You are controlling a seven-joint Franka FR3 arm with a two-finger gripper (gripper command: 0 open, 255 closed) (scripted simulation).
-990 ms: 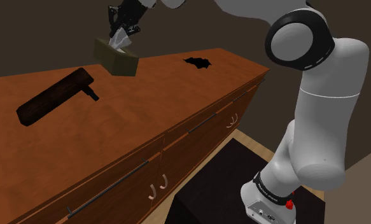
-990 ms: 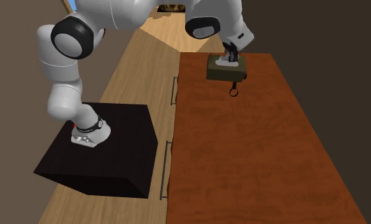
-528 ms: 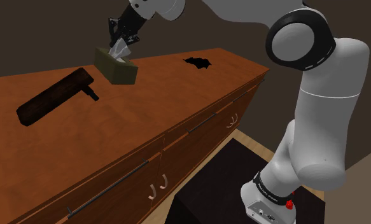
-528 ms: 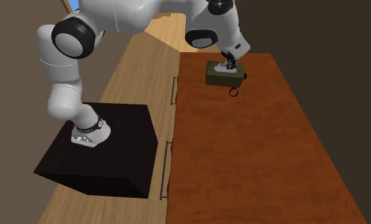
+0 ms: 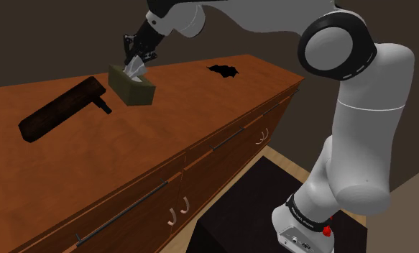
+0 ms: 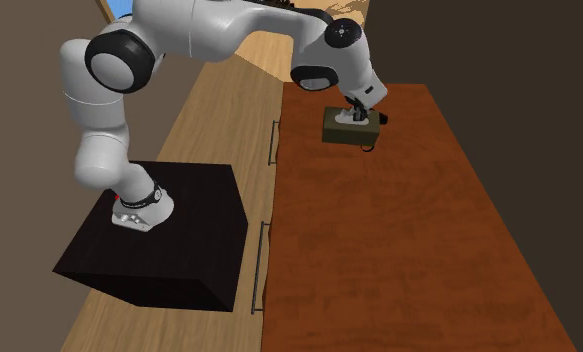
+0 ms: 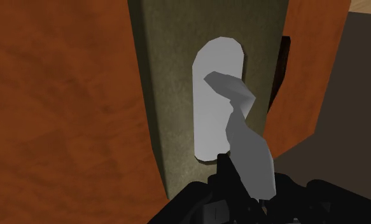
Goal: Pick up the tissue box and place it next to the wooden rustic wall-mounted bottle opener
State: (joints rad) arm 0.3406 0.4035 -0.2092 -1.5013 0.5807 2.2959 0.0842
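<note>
Lower than half a second ago, the tissue box point(image 5: 132, 88) has come down toward the tabletop point(image 5: 164, 136) and closer to the bottle opener point(image 5: 60, 109), and the arm point(image 5: 366, 144) has bent further over to carry it.

Closest in the shoulder view, the white arm's base sits on the black stand point(image 5: 236, 215), which rests on a pale wooden floor point(image 6: 209, 110). Just beyond runs the front of a red-brown wooden cabinet with drawers point(image 5: 222, 154), long dark bar handles point(image 5: 121, 212) and small pale hooks point(image 5: 175, 213). Above it, the tabletop is a broad stretch of the same red-brown wood.

Farther along, the tool point(image 5: 134, 60) points down and is clenched on the white tissue point(image 5: 135, 67) that sticks out of the slot in the box's top, so it grasps the tissue box by that tissue. In the wrist view the black fingers point(image 7: 223, 178) close on the tissue's end, with the olive-green top of the box beyond them. The box hangs tilted with one corner low, and I cannot tell whether it touches the wood.

Just beside it, toward the shoulder view's left, the bottle opener lies flat. It is a dark brown wooden plank with a small dark metal piece at the end nearest the box. In the second exterior view a dark ring point(image 6: 367, 148) shows just at the box's near edge.

Farthest off, a flat black shape point(image 5: 226, 70) lies on the tabletop near its far end.
</note>
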